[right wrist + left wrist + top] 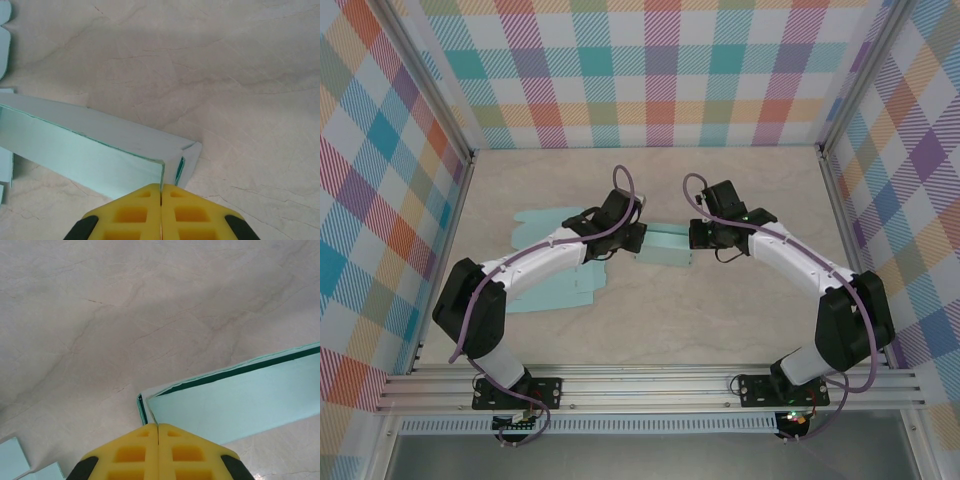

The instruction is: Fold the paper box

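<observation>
The paper box is a pale teal card sheet at the table's middle, with its long walls and end walls folded up between my two grippers. My left gripper is shut on the box's left end, where the thin card edge runs between its yellow fingers. On the box's right end my right gripper is shut, beside a small tucked corner flap. Separate card sheets lie flat to the left, partly hidden under my left arm.
Plaid walls on metal posts close in the marble-look table on three sides. A metal rail runs along the near edge. Bare tabletop lies beyond the box and to the near right.
</observation>
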